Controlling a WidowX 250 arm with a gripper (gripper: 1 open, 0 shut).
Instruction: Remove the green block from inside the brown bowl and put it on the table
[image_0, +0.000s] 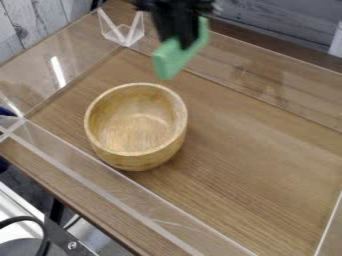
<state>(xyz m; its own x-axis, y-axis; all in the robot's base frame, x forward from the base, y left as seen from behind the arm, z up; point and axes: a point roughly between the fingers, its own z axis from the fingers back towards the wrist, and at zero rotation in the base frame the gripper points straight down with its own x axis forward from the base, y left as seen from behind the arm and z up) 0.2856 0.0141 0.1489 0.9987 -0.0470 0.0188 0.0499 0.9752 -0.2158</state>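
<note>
A low clear acrylic wall (147, 215) edges the near side of the table (254, 170), with broad bare wood-grain board to the right. The brown bowl (135, 125), round, thick-walled and pale-grained inside, sits left of centre. Beyond it and well above its rim, the gripper (183, 28) is clamped on the green block (177, 54), a matte bar hanging tilted.
</note>
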